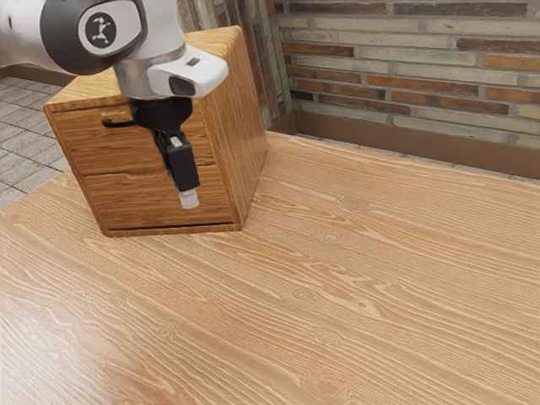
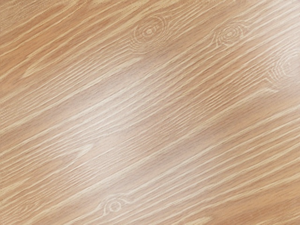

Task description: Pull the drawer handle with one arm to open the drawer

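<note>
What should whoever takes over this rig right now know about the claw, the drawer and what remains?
The claw points down in front of the cabinet, below and to the exterior view's right of the dark handle, not on it; open or shut cannot be told.
The top drawer looks shut.
Done: approach only.
Left: grasp the handle, pull the drawer out.

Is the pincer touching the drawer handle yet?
No. In the exterior view the pincer's tips hang below and to the right of the handle; a clear gap shows.
</note>
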You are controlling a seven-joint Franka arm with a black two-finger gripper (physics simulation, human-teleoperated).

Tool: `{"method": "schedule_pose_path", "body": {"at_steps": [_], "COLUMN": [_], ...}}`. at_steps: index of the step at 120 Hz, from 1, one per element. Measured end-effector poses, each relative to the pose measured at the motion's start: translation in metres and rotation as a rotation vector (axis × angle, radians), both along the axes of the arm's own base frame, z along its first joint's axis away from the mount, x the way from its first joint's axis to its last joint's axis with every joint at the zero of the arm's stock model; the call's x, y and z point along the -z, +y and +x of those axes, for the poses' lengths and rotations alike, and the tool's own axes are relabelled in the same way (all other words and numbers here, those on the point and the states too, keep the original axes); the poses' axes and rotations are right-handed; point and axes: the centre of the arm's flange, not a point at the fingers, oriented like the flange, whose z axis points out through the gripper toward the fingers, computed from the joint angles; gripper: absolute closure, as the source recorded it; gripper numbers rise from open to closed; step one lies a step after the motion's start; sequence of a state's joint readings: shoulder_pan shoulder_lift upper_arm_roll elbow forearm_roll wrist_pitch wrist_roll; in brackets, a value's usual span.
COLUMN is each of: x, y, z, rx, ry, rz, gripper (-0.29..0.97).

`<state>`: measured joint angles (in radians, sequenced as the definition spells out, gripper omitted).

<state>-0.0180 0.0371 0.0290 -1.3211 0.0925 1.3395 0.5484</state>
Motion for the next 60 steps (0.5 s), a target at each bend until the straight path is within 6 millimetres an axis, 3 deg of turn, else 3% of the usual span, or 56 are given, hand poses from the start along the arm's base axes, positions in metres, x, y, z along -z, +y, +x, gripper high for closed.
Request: {"method": "schedule_pose_path", "body": {"at_steps": [39,53,60], "x": [0.005,0.003,0.014], "y": [0.049,0.057,0.061], "z": [0.008,-0.009,-0.014], "rx": [0.043,0.067,0.093], "ry": [-0.027,-0.021,-0.012], "rz": [0.011,0.015,0.015], "gripper": [0.00,0.00,0.00]}}
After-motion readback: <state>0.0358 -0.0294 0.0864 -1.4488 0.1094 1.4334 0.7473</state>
